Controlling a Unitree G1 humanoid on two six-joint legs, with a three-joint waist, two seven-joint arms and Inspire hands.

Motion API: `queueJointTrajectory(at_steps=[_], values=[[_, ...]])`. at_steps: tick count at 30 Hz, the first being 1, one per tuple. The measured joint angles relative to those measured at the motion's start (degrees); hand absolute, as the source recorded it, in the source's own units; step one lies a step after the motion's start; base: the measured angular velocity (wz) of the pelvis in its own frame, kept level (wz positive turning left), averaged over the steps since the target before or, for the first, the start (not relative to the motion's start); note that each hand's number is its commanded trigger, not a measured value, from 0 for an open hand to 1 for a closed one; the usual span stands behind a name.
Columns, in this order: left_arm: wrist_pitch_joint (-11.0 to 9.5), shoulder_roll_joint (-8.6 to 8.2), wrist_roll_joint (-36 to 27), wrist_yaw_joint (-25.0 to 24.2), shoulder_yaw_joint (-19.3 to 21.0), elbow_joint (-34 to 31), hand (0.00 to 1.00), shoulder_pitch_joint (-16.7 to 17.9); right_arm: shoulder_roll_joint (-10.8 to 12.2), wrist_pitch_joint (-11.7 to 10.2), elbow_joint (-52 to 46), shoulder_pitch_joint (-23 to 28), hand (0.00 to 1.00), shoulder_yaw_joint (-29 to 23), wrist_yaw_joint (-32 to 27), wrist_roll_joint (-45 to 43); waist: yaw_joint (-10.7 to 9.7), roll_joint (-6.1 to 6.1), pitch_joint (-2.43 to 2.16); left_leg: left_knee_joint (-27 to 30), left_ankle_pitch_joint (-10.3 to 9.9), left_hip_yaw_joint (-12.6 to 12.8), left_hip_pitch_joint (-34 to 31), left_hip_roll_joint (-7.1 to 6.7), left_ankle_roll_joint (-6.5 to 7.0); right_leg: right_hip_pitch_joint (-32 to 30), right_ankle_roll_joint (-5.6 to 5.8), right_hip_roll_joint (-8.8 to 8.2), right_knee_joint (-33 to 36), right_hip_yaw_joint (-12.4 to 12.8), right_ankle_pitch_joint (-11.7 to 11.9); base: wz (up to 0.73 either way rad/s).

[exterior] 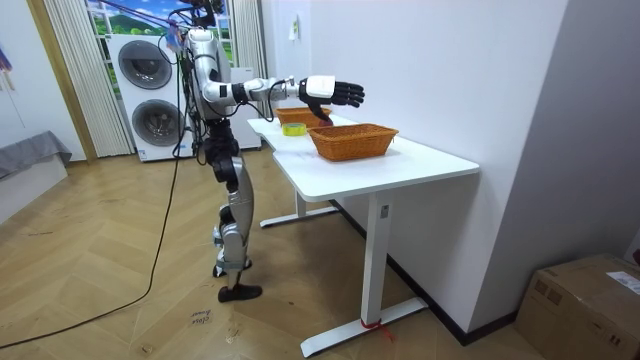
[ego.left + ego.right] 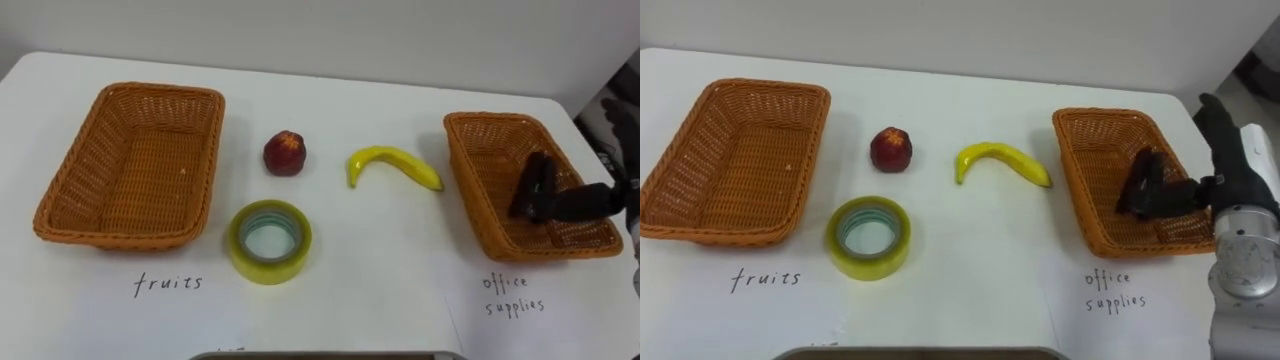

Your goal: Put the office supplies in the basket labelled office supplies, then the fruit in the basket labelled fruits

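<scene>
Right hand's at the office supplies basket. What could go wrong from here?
1. Fingers of the right hand sit close to the dark object in the office supplies basket; withdrawing could snag it or drag the basket.
2. The banana lies just beside that basket's rim, so grasping it may bump the basket.
3. The tape roll sits nearest the fruits basket, inviting a wrong drop.

White table [image 1: 420, 162], stacked washing machines [image 1: 150, 95] and cardboard box [image 1: 585, 305] stand on wooden floor [image 1: 100, 290].
</scene>
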Motion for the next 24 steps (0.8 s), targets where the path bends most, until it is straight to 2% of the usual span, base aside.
queueJointTrajectory(at_steps=[8, 12, 15, 20, 22, 24], values=[[0.97, -0.01, 0.01, -0.09, -0.13, -0.85, 0.00, 0.10, 0.00, 0.08, -0.01, 0.00, 0.00, 0.19, 1.83, -0.01, 0.02, 0.30, -0.04, 0.01, 0.00, -0.03, 0.00, 0.01, 0.00, 0.04, 0.00, -0.08, 0.02, -0.55, 0.00, 0.00], [1.26, 0.00, 0.01, -0.12, -0.13, -1.08, 0.00, 0.08, 0.00, 0.36, -0.01, 0.00, 0.00, 0.39, 2.90, 0.00, 0.01, 0.71, -0.19, 0.00, 0.00, -0.03, 0.03, 0.01, 0.00, 0.09, 0.00, -0.09, 0.04, -0.61, 0.00, 0.00], [1.28, 0.00, 0.01, -0.11, -0.13, -0.78, 0.00, 0.07, 0.00, 0.49, -0.01, -0.02, 0.00, 0.56, 3.32, 0.24, 0.02, 0.57, -0.35, 0.03, 0.01, -0.02, 0.14, 0.02, 0.00, 0.18, 0.00, -0.08, 0.12, -0.61, 0.00, 0.00], [1.28, 0.00, 0.00, -0.11, -0.16, -0.38, 0.00, 0.22, 0.00, 0.49, -0.01, -0.72, 0.00, 0.57, 3.79, 0.46, 0.03, 0.36, -0.22, -0.06, 0.00, -0.02, 0.21, 0.03, -0.01, 0.40, -0.01, -0.09, 0.13, -0.60, 0.00, 0.00], [1.29, 0.01, 0.00, -0.09, -0.19, 0.41, 0.00, 0.24, 0.00, 0.49, -0.01, -1.06, 0.00, 0.58, 3.79, 0.49, 0.05, 0.29, 0.08, -0.09, -0.02, -0.02, 0.63, 0.03, -0.01, 0.78, 0.00, -0.09, 0.09, -0.59, 0.00, 0.00], [1.41, -0.01, 0.01, -0.14, -0.23, 0.27, 0.00, 0.53, 0.00, 0.50, -0.53, -1.06, 0.00, 0.58, 3.96, 0.67, 0.06, 0.02, 0.08, -0.07, -0.02, -0.01, 0.56, 0.00, -0.01, 0.75, -0.02, -0.11, 0.01, -0.56, -0.02, 0.00]])
